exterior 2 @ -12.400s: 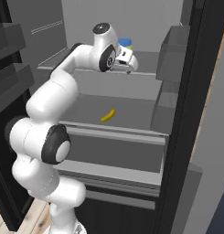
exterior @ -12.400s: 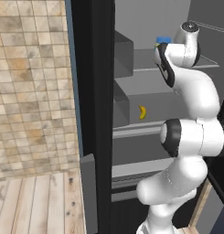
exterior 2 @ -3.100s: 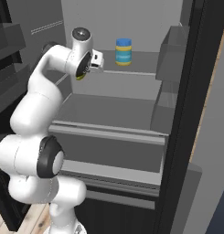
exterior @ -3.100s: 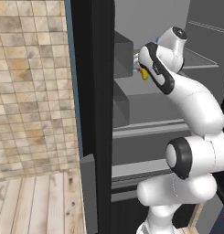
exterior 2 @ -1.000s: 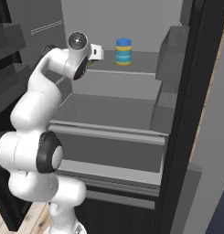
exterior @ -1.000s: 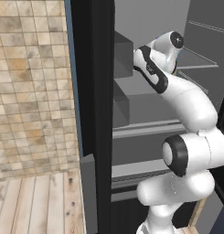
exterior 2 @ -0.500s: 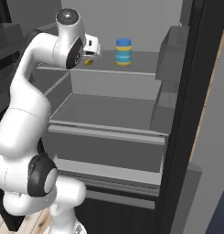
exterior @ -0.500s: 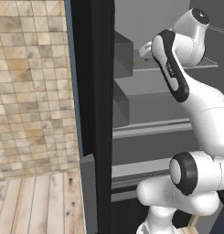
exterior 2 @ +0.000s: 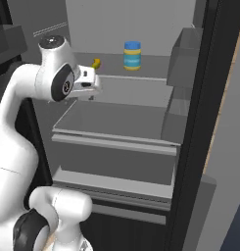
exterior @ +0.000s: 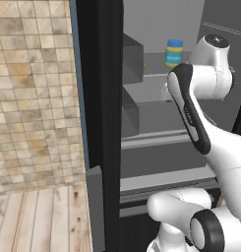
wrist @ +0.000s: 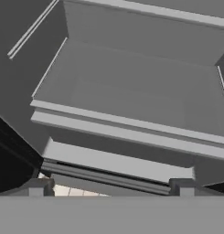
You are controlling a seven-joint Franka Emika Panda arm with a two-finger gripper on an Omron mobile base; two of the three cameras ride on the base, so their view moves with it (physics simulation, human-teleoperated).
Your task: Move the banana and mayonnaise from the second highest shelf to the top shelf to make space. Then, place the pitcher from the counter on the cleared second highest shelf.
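1. Two of the three moves look done. Going left to right in the right base view, the banana (exterior 2: 96,63) lies on the top shelf (exterior 2: 156,65), just behind the arm's hand, and the mayonnaise (exterior 2: 132,55) stands upright on the same shelf to its right, apart from it.
2. In the left base view the mayonnaise (exterior: 174,53) shows again on the top shelf (exterior: 156,66), standing near the back wall above the arm's elbow; the banana is at most a tiny yellow sliver by the dark door bin there, too small to be sure of.
3. Below it, the second highest shelf (exterior 2: 111,139) with its thick pale front rail carries nothing that I can see. The hand view looks down on that bare shelf (wrist: 131,103) and its rail, so the space for the pitcher appears to be made.
4. The gripper (exterior 2: 93,88) hangs in front of the top shelf's edge with its jaws apart and nothing between them; in the hand view its finger tips (wrist: 36,186) stand wide at the bottom corners.
5. What is left, as I judge it: the pitcher and the surface it stands on are outside these views, so the arm has yet to leave the fridge, fetch the pitcher, and set it on the cleared shelf.
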